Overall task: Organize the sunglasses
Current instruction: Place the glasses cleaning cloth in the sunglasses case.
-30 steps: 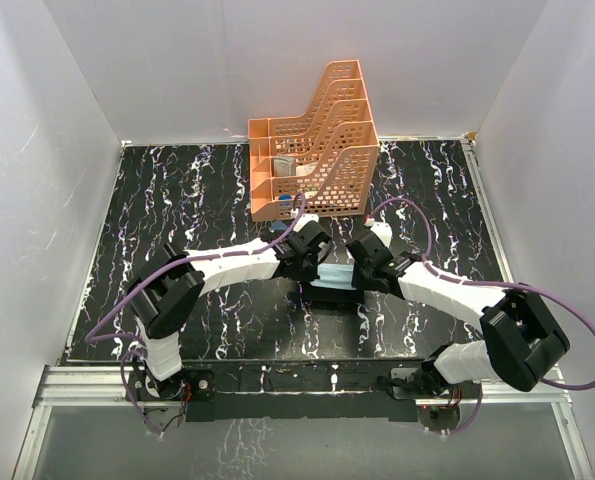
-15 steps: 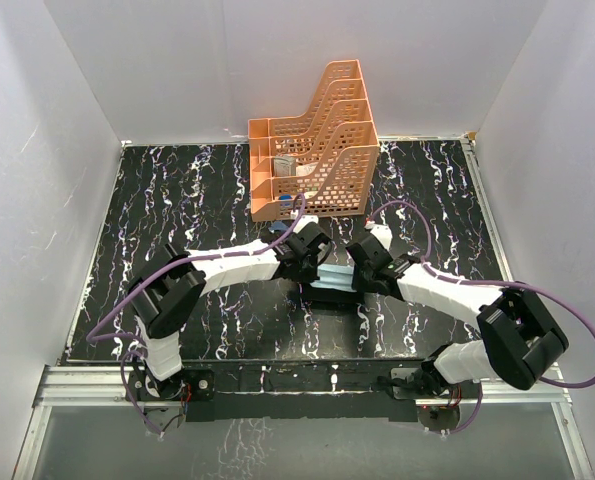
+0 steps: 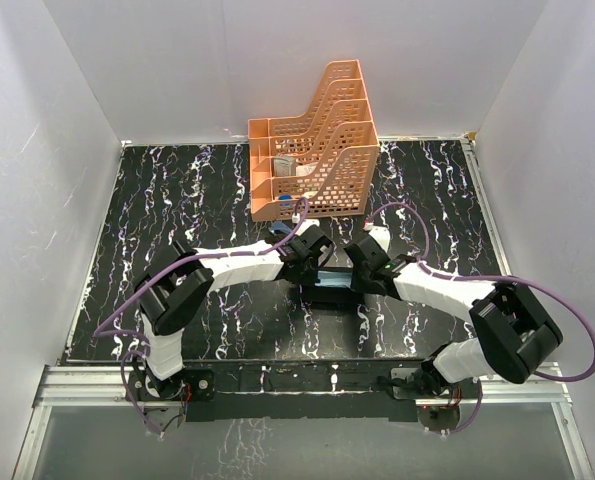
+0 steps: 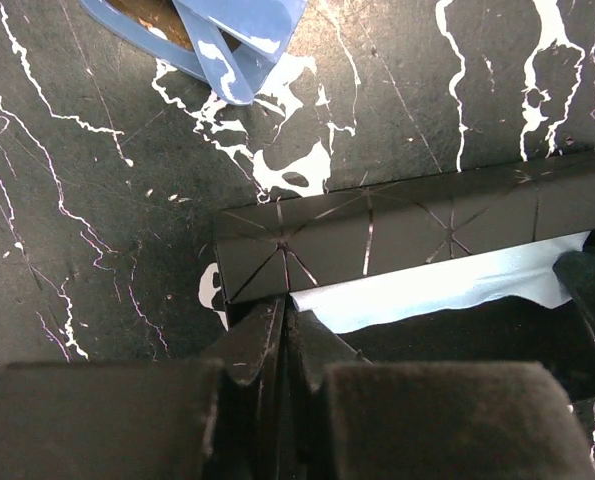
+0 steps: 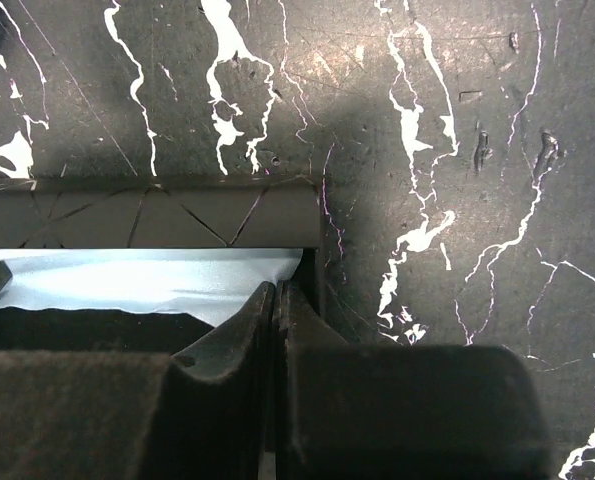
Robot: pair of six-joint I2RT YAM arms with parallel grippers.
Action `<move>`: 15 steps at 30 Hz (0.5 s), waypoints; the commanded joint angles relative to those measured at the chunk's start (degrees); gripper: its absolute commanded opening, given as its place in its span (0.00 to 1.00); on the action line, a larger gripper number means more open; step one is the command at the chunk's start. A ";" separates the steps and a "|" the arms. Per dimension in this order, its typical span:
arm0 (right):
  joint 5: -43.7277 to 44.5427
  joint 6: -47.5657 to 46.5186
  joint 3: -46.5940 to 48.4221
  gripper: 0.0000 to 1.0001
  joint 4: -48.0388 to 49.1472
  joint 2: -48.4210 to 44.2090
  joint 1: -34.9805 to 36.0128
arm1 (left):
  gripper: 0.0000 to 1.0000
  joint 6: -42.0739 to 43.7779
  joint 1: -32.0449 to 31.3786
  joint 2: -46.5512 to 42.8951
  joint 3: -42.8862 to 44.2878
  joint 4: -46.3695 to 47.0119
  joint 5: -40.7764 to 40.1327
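Two grippers, left (image 4: pixel 285 312) and right (image 5: pixel 277 292), both pinched closed at the far rim of the black case (image 4: pixel 397 225), one per end, possibly nipping the pale blue cloth (image 4: pixel 427 290) inside. Sunglasses (image 4: pixel 227 45) lie on the table (image 4: pixel 97 180) beyond its left end, just before the orange rack (image 3: pixel 312 150).

I count one orange tiered desk rack (image 3: pixel 317 150), one long black case (image 4: pixel 397 220) and one pale blue cloth (image 4: pixel 427 290). I also record one pair of blue-framed sunglasses (image 4: pixel 239 35), only partly in view.
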 commanded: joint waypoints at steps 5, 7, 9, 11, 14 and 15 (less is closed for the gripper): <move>1.61 -0.19 0.59 0.00 2.43 0.61 -0.31 | 0.00 0.31 0.47 -0.15 0.09 -0.83 -1.08; 1.73 -0.22 0.59 0.00 2.47 0.63 -0.33 | 0.00 0.31 0.55 -0.02 0.10 -0.74 -1.00; 2.02 -0.26 0.65 0.00 2.43 0.71 -0.31 | 0.00 0.38 0.60 0.14 0.16 -0.68 -0.86; 2.25 -0.24 0.69 0.00 2.26 0.63 -0.29 | 0.00 0.32 0.57 0.20 0.37 -0.69 -0.77; 2.48 -0.38 0.92 0.00 1.99 0.54 -0.28 | 0.00 0.32 0.59 0.22 0.40 -0.60 -0.32; 2.61 -0.44 1.04 0.00 1.84 0.46 -0.28 | 0.00 0.32 0.55 0.14 0.43 -0.60 -0.23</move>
